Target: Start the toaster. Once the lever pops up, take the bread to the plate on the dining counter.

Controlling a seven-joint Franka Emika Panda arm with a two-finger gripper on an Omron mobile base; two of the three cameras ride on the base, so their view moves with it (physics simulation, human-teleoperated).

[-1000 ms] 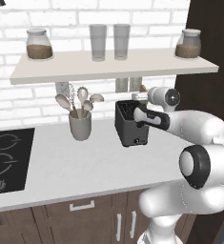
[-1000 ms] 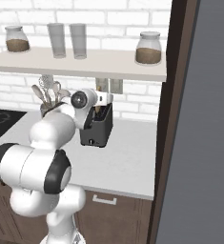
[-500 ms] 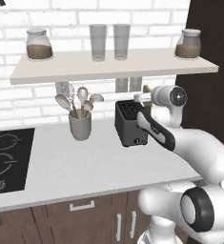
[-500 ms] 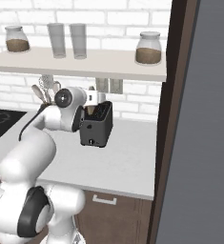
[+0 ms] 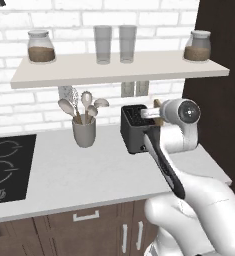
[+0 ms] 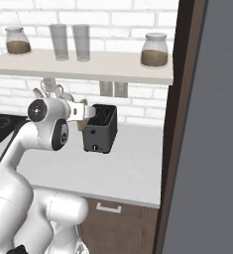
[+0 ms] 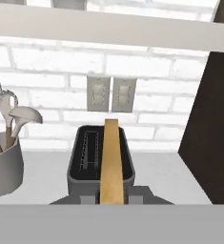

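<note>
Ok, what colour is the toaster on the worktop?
Black, with dark slots on top. The toaster shows best in the right base view.

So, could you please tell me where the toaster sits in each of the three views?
Left base view: toaster right of centre, beside the utensil pot.
Right base view: toaster left of centre.
Hand view: toaster bottom centre.
Shared landmark: the wall switches above it.

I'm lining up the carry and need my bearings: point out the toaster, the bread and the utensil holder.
toaster (image 5: pixel 134 131): left base view, on its black side wall.
bread (image 7: pixel 112 162): hand view, on the slice's tan upper edge, seen edge-on above the toaster.
utensil holder (image 5: pixel 84 133): left base view, on the grey cup's front.
</note>
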